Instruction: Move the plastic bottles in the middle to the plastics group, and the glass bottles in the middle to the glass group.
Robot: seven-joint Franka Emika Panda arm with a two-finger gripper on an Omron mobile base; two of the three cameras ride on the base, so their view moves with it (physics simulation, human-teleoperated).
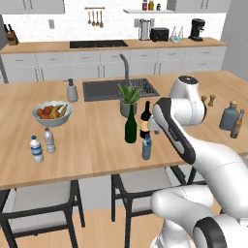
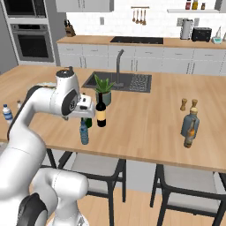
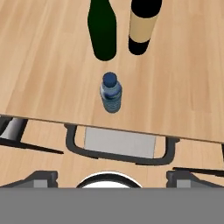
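On the wooden table point(image 1: 97, 155), the small blue-capped plastic bottle point(image 3: 111, 92) stands upright near the front edge, with the dark green wine bottle point(image 3: 102, 29) and the near-black wine bottle with a tan-yellow label point(image 3: 142, 27) just behind it, side by side and apart from it. The hand point(image 3: 112, 177) hangs above and in front of the small bottle with its fingers spread wide, holding nothing; its two dark fingertips sit far apart at the bottom of the hand view. A potted plant point(image 1: 128, 99) stands behind the wine bottles, in front of the sink point(image 1: 104, 89). Far to the left stand the blue-capped, blue-labelled water bottle point(image 1: 36, 148) and the plain greyish water bottle point(image 1: 49, 140), near a fruit bowl point(image 1: 52, 113). Far to the right the squat blue-grey glass bottle point(image 2: 190, 125) and the slim brown bottle point(image 2: 190, 137) stand close together, with two wooden shakers point(image 2: 188, 104) behind them.
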